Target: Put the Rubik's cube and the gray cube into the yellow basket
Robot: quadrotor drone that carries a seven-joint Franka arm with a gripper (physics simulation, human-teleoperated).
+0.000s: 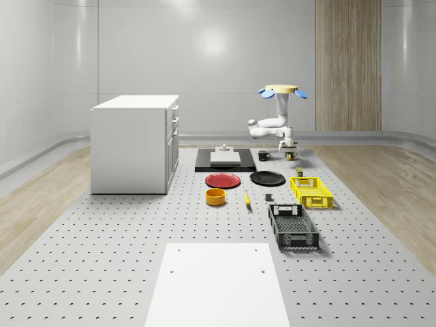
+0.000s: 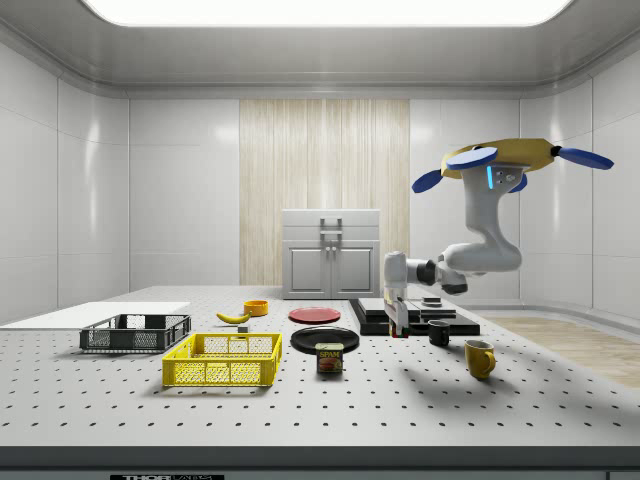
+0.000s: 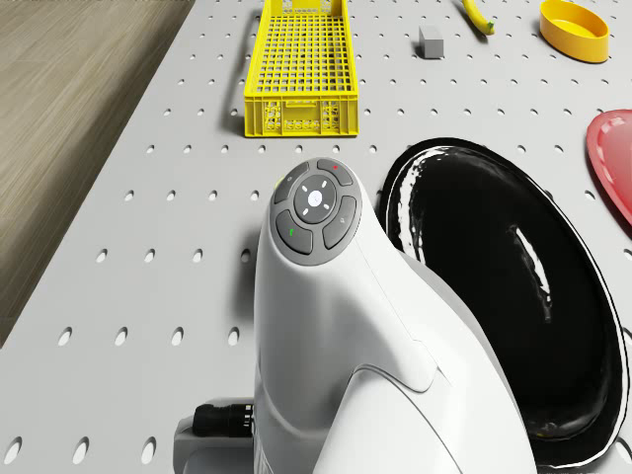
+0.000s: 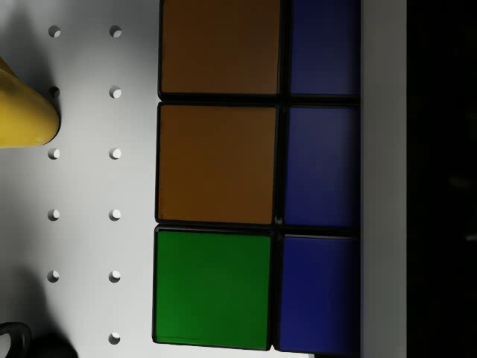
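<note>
The drone hovers over the far right part of the table, its arm bent down toward the tabletop. My gripper hangs just above the table between the black plate and the mugs. The Rubik's cube lies directly under the wrist camera and very close, showing orange, green and blue tiles. The small gray cube sits on the table near the banana, and it is also in the drone view. The yellow basket stands nearer the front than the gripper, on the whole-scene view's right.
A black plate lies beside the arm, with a red plate and an orange bowl further left. A yellow mug, a black mug and a can stand near the gripper. A black basket sits in front, a white cabinet at left.
</note>
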